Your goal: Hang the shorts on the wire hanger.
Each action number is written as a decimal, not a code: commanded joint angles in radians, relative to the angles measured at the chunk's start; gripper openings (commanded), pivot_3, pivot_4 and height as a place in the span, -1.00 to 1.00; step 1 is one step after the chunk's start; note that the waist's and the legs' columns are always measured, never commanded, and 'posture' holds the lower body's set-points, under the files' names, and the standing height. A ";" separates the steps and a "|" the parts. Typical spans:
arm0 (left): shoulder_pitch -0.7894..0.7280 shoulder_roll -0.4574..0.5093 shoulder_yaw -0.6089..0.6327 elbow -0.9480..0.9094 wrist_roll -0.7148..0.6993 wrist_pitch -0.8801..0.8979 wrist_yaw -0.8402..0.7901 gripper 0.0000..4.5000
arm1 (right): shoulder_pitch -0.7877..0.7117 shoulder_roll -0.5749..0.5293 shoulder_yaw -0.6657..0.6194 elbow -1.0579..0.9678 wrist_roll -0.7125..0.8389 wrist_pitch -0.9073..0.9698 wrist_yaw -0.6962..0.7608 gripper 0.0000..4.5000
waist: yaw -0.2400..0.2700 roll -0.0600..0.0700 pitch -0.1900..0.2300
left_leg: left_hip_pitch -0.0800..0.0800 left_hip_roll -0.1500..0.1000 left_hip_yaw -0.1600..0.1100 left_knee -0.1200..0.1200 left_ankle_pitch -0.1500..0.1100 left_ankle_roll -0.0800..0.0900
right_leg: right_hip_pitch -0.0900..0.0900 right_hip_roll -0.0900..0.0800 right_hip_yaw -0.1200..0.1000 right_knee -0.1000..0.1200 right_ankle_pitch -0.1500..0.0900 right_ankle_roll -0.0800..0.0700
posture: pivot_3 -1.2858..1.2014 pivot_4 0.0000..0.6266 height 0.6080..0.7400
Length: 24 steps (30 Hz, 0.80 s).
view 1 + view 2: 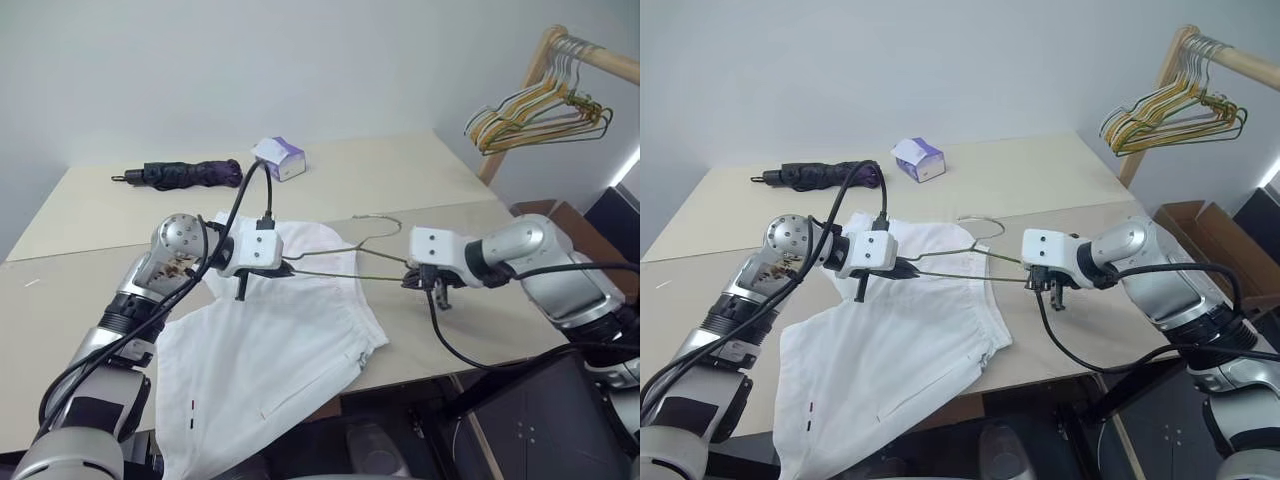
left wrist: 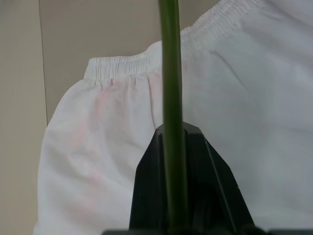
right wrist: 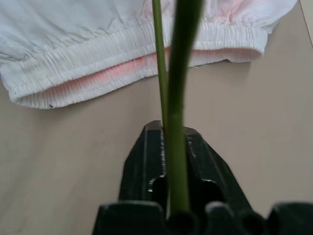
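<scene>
Holding the wire hanger [image 1: 975, 262] at both ends, just above the bench [image 1: 1060, 180]: left gripper [image 1: 902, 268] clamped shut on one corner, right gripper [image 1: 1038, 280] closing on the other. Spread flat beneath, white shorts [image 1: 890, 340], waistband toward the right gripper, one leg drooping over the near edge. Farther back, a folded dark umbrella [image 1: 820, 174] and a small tissue box [image 1: 918, 159]. Off to the right, coloured hangers [image 1: 1175, 115] bunched on a wooden rail.

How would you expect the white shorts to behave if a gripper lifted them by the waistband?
The shorts would probably droop: the thin cloth lies wrinkled and hangs over the table edge. They look light. The gathered waistband may stretch and bunch when pulled over the wire hanger.
</scene>
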 commanded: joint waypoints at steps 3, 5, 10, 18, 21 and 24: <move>-0.032 0.001 0.024 -0.010 -0.022 -0.029 -0.007 -1.00 | -0.024 0.004 -0.044 -0.010 -0.018 -0.005 0.010 -0.99 | 0.000 0.000 0.000 | 0.000 0.000 0.000 0.000 0.000 0.000 | 0.000 0.000 0.000 0.000 0.000 0.000 | -0.20 -1.00 1.00; -0.032 0.000 0.027 -0.003 -0.029 -0.040 -0.015 -1.00 | -0.018 0.006 -0.052 -0.015 -0.016 -0.009 0.008 -0.99 | 0.000 0.000 0.000 | 0.000 0.000 0.000 0.000 0.000 0.000 | 0.000 0.000 0.000 0.000 0.000 0.000 | -0.20 -1.00 1.00; -0.033 -0.003 0.064 0.031 -0.107 -0.024 -0.077 -0.67 | 0.028 0.000 -0.095 -0.053 0.011 0.008 0.001 -1.00 | 0.001 0.000 0.000 | 0.000 0.000 0.000 0.000 0.000 0.000 | 0.000 0.000 0.000 0.000 0.000 0.000 | -0.20 -1.00 1.00; -0.054 0.021 0.175 0.158 -0.128 -0.061 0.032 0.37 | 0.308 -0.068 -0.319 -0.196 0.155 0.157 -0.023 -1.00 | 0.006 0.000 0.000 | -0.002 -0.001 -0.002 0.001 0.000 0.000 | 0.000 0.000 -0.002 -0.001 0.000 0.001 | -0.20 -1.00 1.00; -0.022 -0.025 0.266 0.166 -0.186 -0.075 0.140 0.84 | 0.424 -0.066 -0.396 -0.222 0.183 0.218 -0.079 -1.00 | 0.007 0.000 0.000 | -0.003 -0.001 -0.002 0.002 0.000 0.000 | 0.000 -0.001 -0.002 -0.001 0.000 0.002 | -0.20 -1.00 1.00; 0.025 -0.035 0.319 0.125 -0.252 -0.017 0.143 0.99 | 0.508 -0.047 -0.459 -0.227 0.235 0.299 -0.116 -1.00 | 0.006 0.000 0.000 | -0.002 0.000 -0.002 0.002 0.000 0.000 | 0.001 -0.001 -0.002 -0.001 0.000 0.002 | -0.20 -1.00 1.00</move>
